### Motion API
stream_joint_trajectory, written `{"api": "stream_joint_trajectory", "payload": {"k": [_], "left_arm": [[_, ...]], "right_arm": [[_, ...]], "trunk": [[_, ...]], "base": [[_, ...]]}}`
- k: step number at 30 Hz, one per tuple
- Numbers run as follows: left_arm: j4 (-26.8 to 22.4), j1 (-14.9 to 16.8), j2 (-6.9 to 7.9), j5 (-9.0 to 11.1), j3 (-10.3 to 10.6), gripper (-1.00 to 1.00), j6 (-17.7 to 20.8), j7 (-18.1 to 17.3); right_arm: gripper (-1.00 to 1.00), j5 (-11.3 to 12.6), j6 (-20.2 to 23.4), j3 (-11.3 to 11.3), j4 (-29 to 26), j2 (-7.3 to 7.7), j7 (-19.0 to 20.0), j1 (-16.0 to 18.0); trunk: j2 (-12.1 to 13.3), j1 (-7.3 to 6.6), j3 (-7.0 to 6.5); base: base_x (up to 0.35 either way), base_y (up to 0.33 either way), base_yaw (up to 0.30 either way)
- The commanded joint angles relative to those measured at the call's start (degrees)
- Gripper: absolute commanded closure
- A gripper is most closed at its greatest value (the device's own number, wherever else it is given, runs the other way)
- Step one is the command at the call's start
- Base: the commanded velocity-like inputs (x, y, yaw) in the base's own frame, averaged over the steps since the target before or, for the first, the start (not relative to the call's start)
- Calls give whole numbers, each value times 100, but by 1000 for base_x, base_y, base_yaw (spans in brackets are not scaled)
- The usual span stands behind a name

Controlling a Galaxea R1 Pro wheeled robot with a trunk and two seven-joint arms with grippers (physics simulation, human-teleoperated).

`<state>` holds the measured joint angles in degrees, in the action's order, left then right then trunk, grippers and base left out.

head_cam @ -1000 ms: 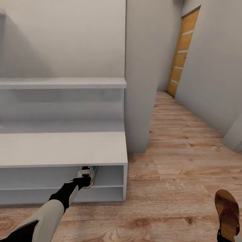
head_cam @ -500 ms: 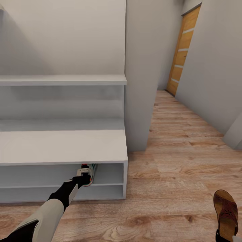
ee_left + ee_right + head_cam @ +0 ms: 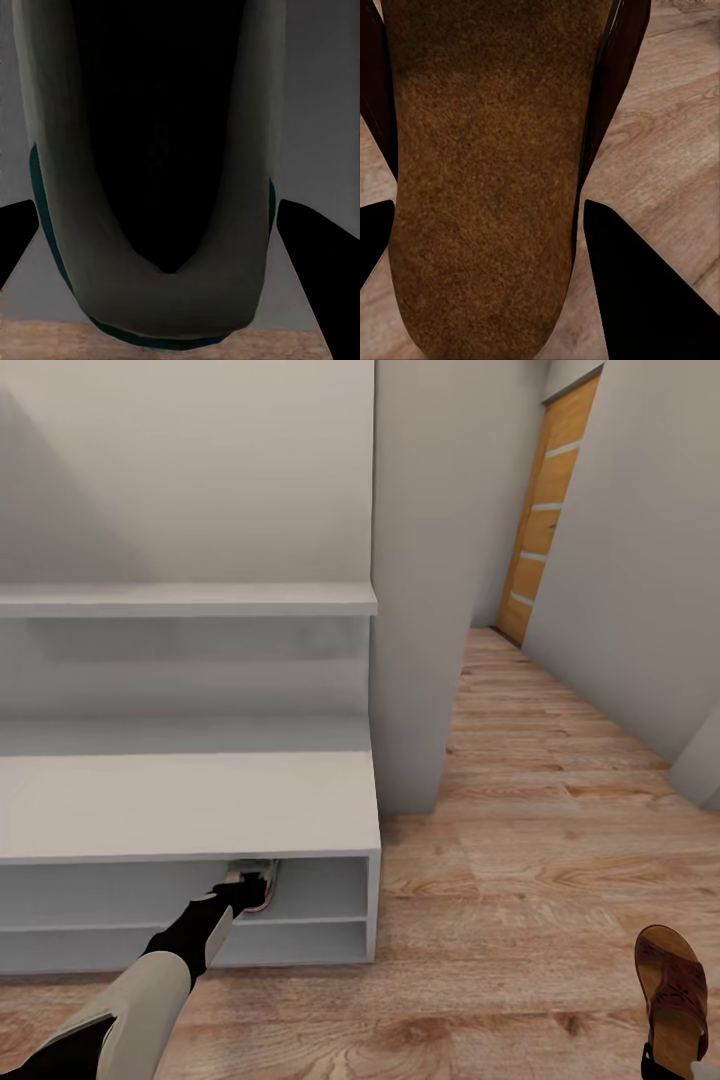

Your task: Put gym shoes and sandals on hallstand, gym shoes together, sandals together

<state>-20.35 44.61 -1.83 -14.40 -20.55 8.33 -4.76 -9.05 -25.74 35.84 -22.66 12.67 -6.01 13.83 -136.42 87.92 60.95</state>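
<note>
Under the hallstand's (image 3: pixel 190 805) top, left hand (image 3: pixel 246 880) holds gym shoe (image 3: pixel 262 882).

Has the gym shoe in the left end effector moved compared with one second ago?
Yes. The gym shoe has gone deeper under the hallstand's top board; less of it shows now.

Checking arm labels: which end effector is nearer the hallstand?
Left. The left end effector reaches into the hallstand, holding a gym shoe; the right holds a sandal beside it.

We see gym shoe (image 3: pixel 256 881) mostly hidden under hallstand (image 3: pixel 190 800) top, sandal (image 3: pixel 674 1000) heel cut off at frame edge, our left gripper (image 3: pixel 240 888) jaws obscured
</note>
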Motion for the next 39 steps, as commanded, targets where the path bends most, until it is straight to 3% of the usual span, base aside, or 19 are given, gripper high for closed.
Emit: {"api": "stream_joint_trajectory", "payload": {"k": [1,14,15,25,39], "left_arm": [[169,-5,-3,-116,-55,100,31,-37],[164,-3,-8,-109,-54,100,24,-52],[165,-4,-9,-108,-54,-100,22,-56],[163,-5,4,-115,-46,-100,25,-113],[163,-13,40,-105,-110,-100,19,-126]], "right_arm": [[100,-44,-19,28,7,-2,-14,6],[100,-44,-19,28,7,-2,-14,6],[100,-44,-19,28,6,-2,-14,6],[100,-44,-19,28,6,-3,-14,6],[100,-44,-19,30,7,-3,-14,6]], "trunk": [[0,2,6],[0,2,6],[0,2,6],[0,2,6],[0,2,6]], "base": [[28,0,0],[14,0,0],[1,0,0],[-29,0,0],[-312,0,0]]}}
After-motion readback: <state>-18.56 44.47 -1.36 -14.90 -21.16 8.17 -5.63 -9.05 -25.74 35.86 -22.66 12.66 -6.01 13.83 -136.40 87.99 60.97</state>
